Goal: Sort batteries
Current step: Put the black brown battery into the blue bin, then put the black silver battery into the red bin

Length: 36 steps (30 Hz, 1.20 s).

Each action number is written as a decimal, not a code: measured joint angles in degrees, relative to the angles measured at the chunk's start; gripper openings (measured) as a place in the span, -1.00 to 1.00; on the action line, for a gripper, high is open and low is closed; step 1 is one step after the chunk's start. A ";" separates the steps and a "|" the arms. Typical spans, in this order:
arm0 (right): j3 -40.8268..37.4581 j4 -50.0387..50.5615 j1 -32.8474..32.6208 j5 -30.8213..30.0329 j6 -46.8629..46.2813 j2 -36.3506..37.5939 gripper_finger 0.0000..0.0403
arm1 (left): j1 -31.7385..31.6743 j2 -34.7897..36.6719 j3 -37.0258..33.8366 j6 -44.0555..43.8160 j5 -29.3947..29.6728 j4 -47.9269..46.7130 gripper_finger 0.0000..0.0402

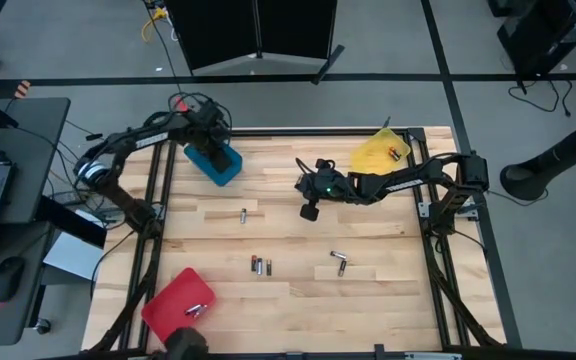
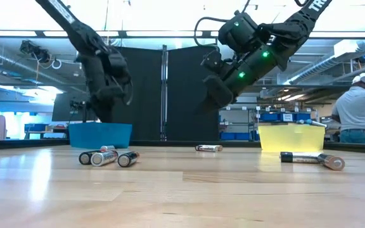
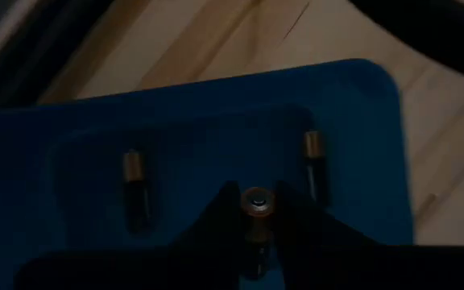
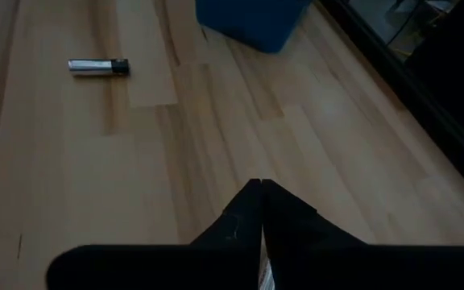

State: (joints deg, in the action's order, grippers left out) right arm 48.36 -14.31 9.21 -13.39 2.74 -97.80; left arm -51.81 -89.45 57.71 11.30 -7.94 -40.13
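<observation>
The left gripper (image 3: 256, 211) hangs over the blue tray (image 3: 353, 121) at the far left of the wooden table (image 1: 298, 300), its two dark fingers (image 3: 216, 221) clamped on a battery (image 3: 256, 203) that stands between them with its round metal end facing the wrist camera. In the tray beneath, two more batteries lie flat, one (image 3: 134, 187) off to one side of the fingers and one (image 3: 313, 165) just beyond the other finger, both with a gold band at the end. The right gripper (image 4: 262, 189) hovers above a battery on the wood near the middle of the table, raised well off the surface in the low view, its fingers pressed together tip to tip with nothing visible between the tips. Ahead of those tips and off to one side, well apart from them, a silvery battery with a dark cap (image 4: 97, 67) lies alone on the planks; the corner of the blue tray shows farther on. Nearer the front of the table a cluster of three batteries (image 1: 259, 265) lies together, and a separate pair (image 1: 339, 261) lies to their right. The yellow tray (image 1: 376, 155) sits behind the right arm with small cells (image 1: 395, 153) in it, and the red tray (image 1: 173, 298) at the front left holds two (image 1: 195, 309). A person (image 2: 360, 111) stands in the room beyond the table.
</observation>
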 joint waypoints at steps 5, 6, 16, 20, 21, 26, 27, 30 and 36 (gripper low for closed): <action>0.00 0.24 0.00 0.00 -0.02 0.00 -0.96 | 0.10 -5.41 1.57 -0.80 1.46 0.40 -0.74; 0.00 0.29 0.00 0.00 0.00 0.00 -0.94 | 0.17 -6.22 2.02 -0.82 1.49 0.23 -0.74; 0.00 1.14 0.00 0.02 -1.07 0.00 -0.92 | 0.48 -9.77 2.91 -1.43 1.51 -1.37 -0.46; 0.00 1.17 0.00 0.02 -1.07 0.00 -0.94 | 0.61 -8.67 2.93 -1.43 1.73 -1.12 -0.33; 0.00 1.16 0.00 0.02 -1.07 0.00 -0.93 | 0.61 -8.28 2.93 -1.40 2.02 -0.95 -0.32; 0.00 1.15 0.02 0.02 -1.07 0.00 -0.84 | 0.61 -4.12 2.93 -1.45 3.83 0.88 -0.30; 0.00 1.09 0.02 0.02 -1.07 -0.01 -0.84 | 0.62 -3.10 2.93 -1.50 3.87 1.25 -0.30; 0.00 0.85 0.02 0.02 -1.07 0.28 -0.83 | 1.45 0.69 2.72 -2.68 4.49 3.68 -0.30; 0.00 1.22 -0.63 0.02 -1.07 3.28 -0.92 | 7.76 9.07 -3.63 -3.99 4.70 19.05 -0.29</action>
State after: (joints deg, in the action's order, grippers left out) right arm 48.36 -13.10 8.59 -13.37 1.67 -94.52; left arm -44.05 -80.37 54.09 7.31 -3.25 -21.08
